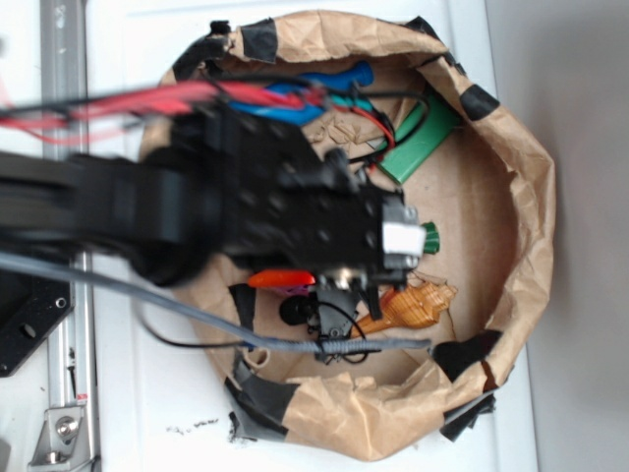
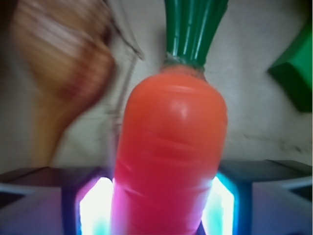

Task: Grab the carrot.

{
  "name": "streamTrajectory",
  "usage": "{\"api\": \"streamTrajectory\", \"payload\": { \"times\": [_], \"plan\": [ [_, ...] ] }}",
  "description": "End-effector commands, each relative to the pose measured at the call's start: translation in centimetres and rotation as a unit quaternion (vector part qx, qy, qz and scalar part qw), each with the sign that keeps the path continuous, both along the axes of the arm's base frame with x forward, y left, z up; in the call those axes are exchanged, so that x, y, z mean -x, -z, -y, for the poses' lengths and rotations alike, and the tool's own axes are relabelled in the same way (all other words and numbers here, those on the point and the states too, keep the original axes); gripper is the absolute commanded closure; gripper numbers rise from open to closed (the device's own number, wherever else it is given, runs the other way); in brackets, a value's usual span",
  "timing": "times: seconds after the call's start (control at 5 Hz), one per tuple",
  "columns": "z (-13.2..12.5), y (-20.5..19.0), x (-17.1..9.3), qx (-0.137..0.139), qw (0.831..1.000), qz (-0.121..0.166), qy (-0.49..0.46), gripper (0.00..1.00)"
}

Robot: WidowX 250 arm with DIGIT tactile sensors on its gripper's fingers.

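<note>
The carrot [image 2: 171, 137] fills the middle of the wrist view, bright orange and smooth, with its dark green leafy top [image 2: 195, 27] pointing away. My gripper [image 2: 164, 196] has its two lit pads [image 2: 95, 208] pressed against the carrot's sides, shut on it. In the exterior view my gripper [image 1: 408, 236] hangs over the brown paper basin, and only the carrot's green top [image 1: 429, 237] sticks out past the fingers. The orange body is mostly hidden under the arm there.
A ridged brown-orange seashell [image 1: 413, 305] lies just beside the gripper, blurred in the wrist view [image 2: 58, 73]. A green block [image 1: 423, 143] and a blue bottle [image 1: 339, 79] lie at the far side. The crumpled paper wall [image 1: 531, 216] rings everything. Cables trail across the arm.
</note>
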State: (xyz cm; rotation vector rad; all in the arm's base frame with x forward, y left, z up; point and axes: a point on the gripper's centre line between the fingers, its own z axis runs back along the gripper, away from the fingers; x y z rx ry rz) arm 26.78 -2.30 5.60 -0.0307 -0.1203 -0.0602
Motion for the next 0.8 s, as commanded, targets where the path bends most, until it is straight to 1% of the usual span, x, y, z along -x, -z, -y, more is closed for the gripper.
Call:
{"api": "streamTrajectory", "payload": {
  "times": [0.0,0.2,0.4,0.6],
  "plan": [
    [-1.8,-11.3,-1.3,0.039,0.992,0.112,-0.05,1.0],
    [-1.7,-14.0,-0.8,0.024,0.994,0.098,-0.051,1.0],
    [-1.9,-12.4,-0.6,-0.001,0.995,0.073,-0.061,1.0],
    [-3.7,-10.2,0.0,-0.035,0.994,0.061,-0.078,1.0]
  ]
}}
